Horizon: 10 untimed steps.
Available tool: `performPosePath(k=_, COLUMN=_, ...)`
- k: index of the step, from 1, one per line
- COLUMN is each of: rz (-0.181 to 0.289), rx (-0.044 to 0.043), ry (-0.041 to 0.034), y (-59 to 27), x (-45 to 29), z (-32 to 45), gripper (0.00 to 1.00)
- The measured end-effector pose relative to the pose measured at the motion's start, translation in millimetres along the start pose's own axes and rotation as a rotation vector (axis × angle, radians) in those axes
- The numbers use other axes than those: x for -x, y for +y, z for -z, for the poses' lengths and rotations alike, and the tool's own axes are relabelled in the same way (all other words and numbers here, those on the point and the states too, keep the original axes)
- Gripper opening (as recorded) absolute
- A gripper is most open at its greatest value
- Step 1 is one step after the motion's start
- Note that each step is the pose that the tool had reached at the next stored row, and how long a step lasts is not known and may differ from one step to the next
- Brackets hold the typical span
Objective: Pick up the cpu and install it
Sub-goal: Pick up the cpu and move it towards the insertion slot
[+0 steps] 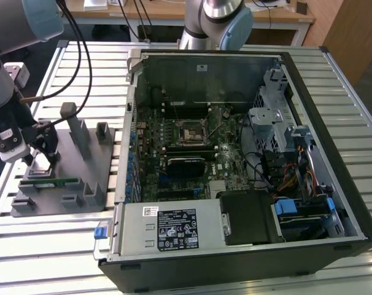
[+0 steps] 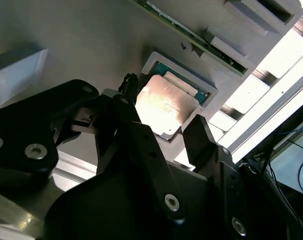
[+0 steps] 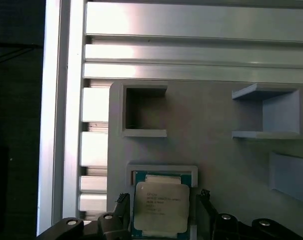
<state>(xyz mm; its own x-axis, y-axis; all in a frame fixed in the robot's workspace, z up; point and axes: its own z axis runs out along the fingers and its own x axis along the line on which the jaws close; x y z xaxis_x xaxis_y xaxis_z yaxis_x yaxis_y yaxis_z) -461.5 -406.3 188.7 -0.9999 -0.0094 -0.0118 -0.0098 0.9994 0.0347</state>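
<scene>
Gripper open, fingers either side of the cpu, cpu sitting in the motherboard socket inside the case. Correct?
Wrong on the location. The cpu sits in a framed pocket of the grey fixture plate on the slatted table, as the first wrist view shows. The rest holds: the gripper is open, with its fingers either side of the cpu.

exterior view: bright, even | cpu (image 2: 159, 97): pinkish glare on lid | table slats (image 3: 191, 22): blown-out glare | hand (image 2: 163, 107): dark silhouette
</scene>
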Motion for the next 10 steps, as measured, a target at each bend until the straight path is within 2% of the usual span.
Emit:
performPosePath(k=2, rz=0.000, rx=-0.0001, ry=0.0001, y=0.3, x=0.0, z=-0.7, gripper=0.63)
performPosePath(k=3, rz=0.000, rx=-0.0001, ry=0.0001, y=0.4, x=-0.1, z=-0.9, gripper=0.56)
performPosePath(k=10, rz=-0.001, rx=0.0001, ry=-0.0003, y=0.6, x=-0.3, z=-1.5, gripper=0.56)
